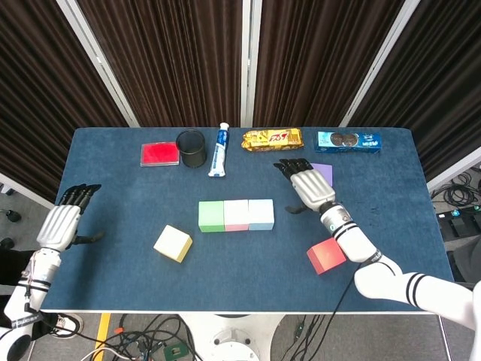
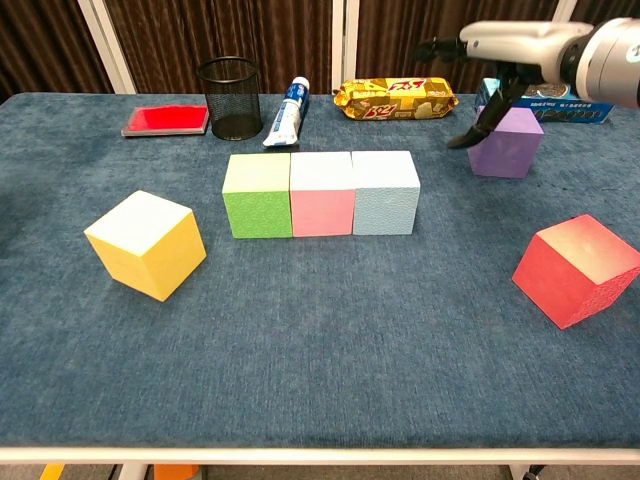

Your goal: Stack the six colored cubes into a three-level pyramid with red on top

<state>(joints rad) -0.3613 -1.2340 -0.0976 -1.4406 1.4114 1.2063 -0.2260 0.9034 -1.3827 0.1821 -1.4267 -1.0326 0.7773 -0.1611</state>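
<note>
Green [image 1: 211, 216], pink [image 1: 236, 214] and light blue [image 1: 261, 213] cubes stand touching in a row at the table's middle. The yellow cube [image 1: 173, 243] lies tilted to their front left. The red cube [image 1: 326, 256] sits at the front right. The purple cube [image 2: 505, 142] stands at the back right, partly hidden in the head view by my right hand [image 1: 310, 184]. That hand hovers over the purple cube's left side with fingers spread and holds nothing. My left hand [image 1: 62, 224] hangs open over the table's left edge.
Along the back stand a red flat box [image 1: 159, 154], a black mesh cup [image 1: 192, 148], a toothpaste tube [image 1: 219, 150], a gold snack pack [image 1: 272, 138] and a blue biscuit pack [image 1: 348, 141]. Blue cloth covers the table [image 1: 113, 195].
</note>
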